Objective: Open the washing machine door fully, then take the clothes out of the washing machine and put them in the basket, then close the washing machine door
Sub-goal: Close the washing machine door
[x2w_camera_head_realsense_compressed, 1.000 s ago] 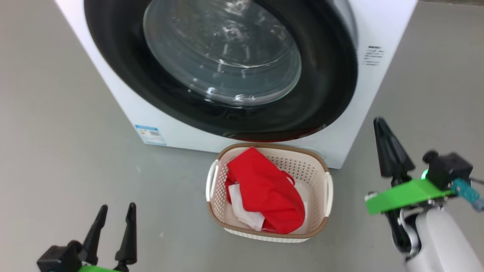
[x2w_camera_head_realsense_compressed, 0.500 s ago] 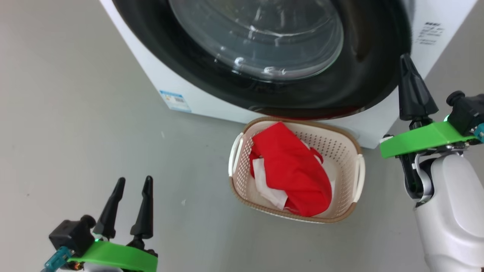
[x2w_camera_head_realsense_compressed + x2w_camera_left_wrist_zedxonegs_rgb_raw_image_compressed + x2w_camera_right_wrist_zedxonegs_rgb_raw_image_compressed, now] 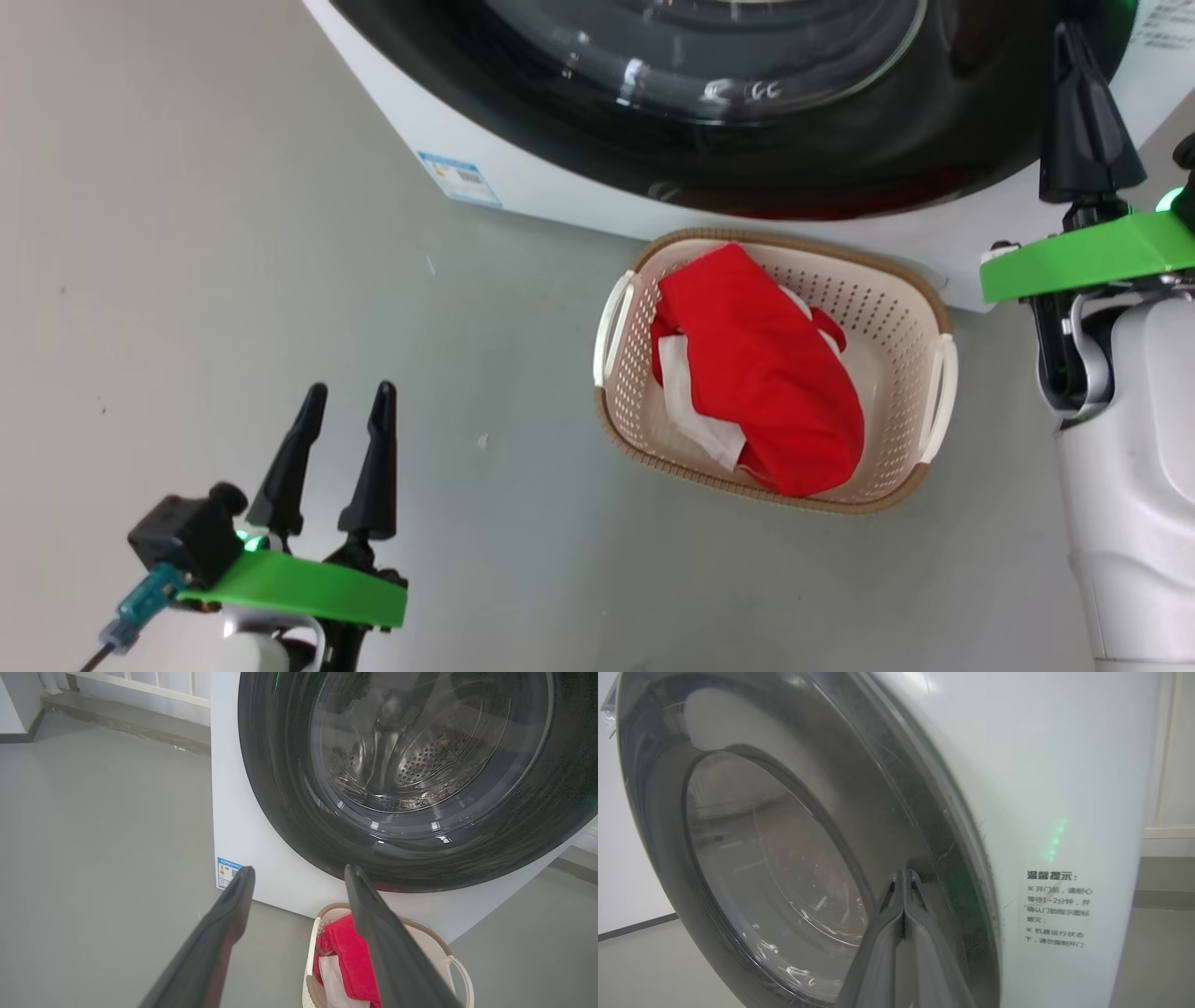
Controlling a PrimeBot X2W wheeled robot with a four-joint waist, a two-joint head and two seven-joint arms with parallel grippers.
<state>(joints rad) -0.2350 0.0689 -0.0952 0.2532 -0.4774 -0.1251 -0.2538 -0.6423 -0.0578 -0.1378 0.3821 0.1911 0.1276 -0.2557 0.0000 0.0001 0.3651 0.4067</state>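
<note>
The washing machine (image 3: 551, 182) stands at the top of the head view, white, with its door (image 3: 840, 159) lying flat against the front. Through the door (image 3: 397, 858) glass I see the steel drum. The cream basket (image 3: 801, 246) sits on the floor right before the machine, holding the red and white clothes (image 3: 766, 373). My left gripper (image 3: 347, 392) hovers open and empty over the floor, left of the basket. My right gripper (image 3: 1067, 42) is shut on nothing, its tip (image 3: 903, 875) close against the door's black rim (image 3: 887, 812) on its right side.
Grey floor surrounds the machine, with wide room to the left. A blue label (image 3: 229, 872) marks the machine's lower left front, and printed text (image 3: 1057, 907) is on its right side. A wall base with white panelling (image 3: 140, 690) runs behind.
The head camera has swung, shifting the machine and basket up and right. My shut right gripper has moved from beside the machine's lower corner to the door's right rim. Left gripper stays open.
</note>
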